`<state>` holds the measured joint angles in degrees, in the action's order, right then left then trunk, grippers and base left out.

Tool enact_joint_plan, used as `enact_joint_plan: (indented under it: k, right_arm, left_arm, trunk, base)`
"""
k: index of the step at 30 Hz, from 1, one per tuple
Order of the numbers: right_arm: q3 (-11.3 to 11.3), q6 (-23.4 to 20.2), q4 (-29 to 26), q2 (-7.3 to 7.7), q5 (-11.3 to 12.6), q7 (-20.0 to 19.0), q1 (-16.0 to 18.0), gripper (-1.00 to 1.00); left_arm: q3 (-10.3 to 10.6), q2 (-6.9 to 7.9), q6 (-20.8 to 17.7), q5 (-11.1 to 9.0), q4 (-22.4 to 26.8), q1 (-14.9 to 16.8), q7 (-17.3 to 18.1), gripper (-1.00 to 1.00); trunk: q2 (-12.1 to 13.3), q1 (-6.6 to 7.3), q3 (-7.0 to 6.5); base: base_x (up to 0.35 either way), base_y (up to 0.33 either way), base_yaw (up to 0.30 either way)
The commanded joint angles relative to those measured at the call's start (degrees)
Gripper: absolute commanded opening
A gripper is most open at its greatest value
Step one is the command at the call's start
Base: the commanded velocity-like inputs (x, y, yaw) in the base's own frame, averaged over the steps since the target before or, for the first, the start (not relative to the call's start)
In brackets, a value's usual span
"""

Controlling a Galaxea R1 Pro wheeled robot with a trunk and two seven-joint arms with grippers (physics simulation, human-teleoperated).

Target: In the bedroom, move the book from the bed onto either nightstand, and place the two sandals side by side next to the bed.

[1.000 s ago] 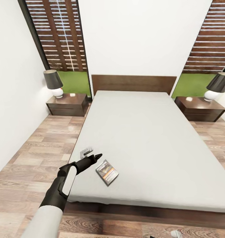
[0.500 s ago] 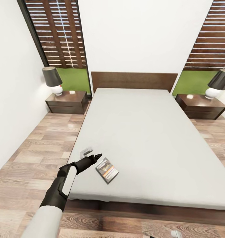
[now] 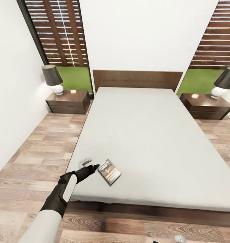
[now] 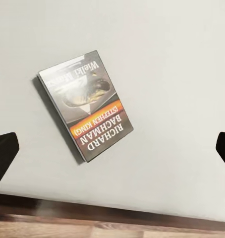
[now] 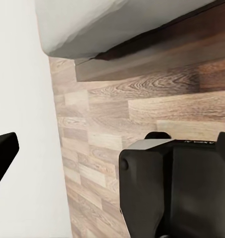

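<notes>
1. the bed [image 3: 142, 135] stands with its dark headboard against the far white wall, its light-grey mattress bare but for the things near its near left corner.
2. the book [image 3: 109, 171] lies flat on the mattress close to the foot edge and not far from the left edge, turned at an angle to both edges. in the left wrist view the book [image 4: 85, 105] shows its dark cover with an oval picture, an orange band and white lettering.
3. the left gripper [image 3: 91, 163] reaches over the left part of the foot edge, just beside the book's left side. its fingers are spread wide: in the left wrist view one dark fingertip [image 4: 3, 156] sits at each side of the picture with the book between them and apart from both. whether a tip touches the mattress cannot be told.
4. one nightstand [image 3: 68, 101] stands by the left side of the headboard with a dark-shaded lamp [image 3: 53, 79] on its top; the other nightstand [image 3: 206, 106] stands by the right side with a second lamp [image 3: 224, 82].
5. in the right wrist view the right gripper [image 5: 112, 158] hangs low over the wood-plank floor [image 5: 157, 109] in front of the middle of the bed's foot; its dark fingertips sit at opposite edges of the picture, so its fingers are spread apart with nothing between them.
</notes>
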<state>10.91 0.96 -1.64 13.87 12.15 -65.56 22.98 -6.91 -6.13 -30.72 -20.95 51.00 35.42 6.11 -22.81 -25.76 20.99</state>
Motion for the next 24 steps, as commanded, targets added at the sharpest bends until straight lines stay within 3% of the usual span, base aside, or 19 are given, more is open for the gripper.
enact_joint_plan:
  k: [1, 12, 14, 18, 21, 24]
  right_arm:
    - [0.0, 0.1, 0.1, 0.02, 0.1, -0.2, 0.0, 1.0]
    - [0.0, 0.1, 0.1, 0.02, 0.1, -0.2, 0.0, 1.0]
    - [0.0, 0.1, 0.1, 0.02, 0.1, -0.2, 0.0, 1.0]
    - [0.0, 0.1, 0.0, 0.02, 0.1, -0.2, 0.0, 1.0]
    - [0.0, 0.1, 0.0, 0.02, 0.1, -0.2, 0.0, 1.0]
    - [0.0, 0.1, 0.0, 0.02, 0.1, -0.2, 0.0, 1.0]
  left_arm:
    - [-0.3, -0.06, -0.3, -0.1, 0.1, 0.1, 0.2, 1.0]
    - [-0.5, 0.06, 0.0, -0.6, 0.4, 0.1, 0.7, 1.0]
    - [-1.4, 0.73, -0.1, -2.5, 0.4, 0.1, 3.6, 1.0]
    - [-2.1, 2.33, -0.3, -6.3, 0.3, 0.1, 12.5, 1.0]
    - [-2.2, 3.05, -0.4, -7.1, 0.3, 0.1, 17.9, 1.0]
    - [-2.2, 3.29, -0.3, -7.4, 0.3, 0.1, 20.2, 1.0]
  trunk:
    - [-0.1, -0.03, 0.19]
    - [-0.1, -0.03, 1.17]
    - [-0.1, -0.03, 1.35]
    - [-0.1, -0.03, 1.7]
    - [-0.1, -0.03, 1.97]
    - [-0.1, -0.03, 2.24]
  base:
    - [0.0, 0.0, 0.0]
    - [0.0, 0.0, 0.0]
    - [0.0, 0.0, 0.0]
    - [0.0, 0.0, 0.0]
    - [0.0, 0.0, 0.0]
    - [0.0, 0.0, 0.0]
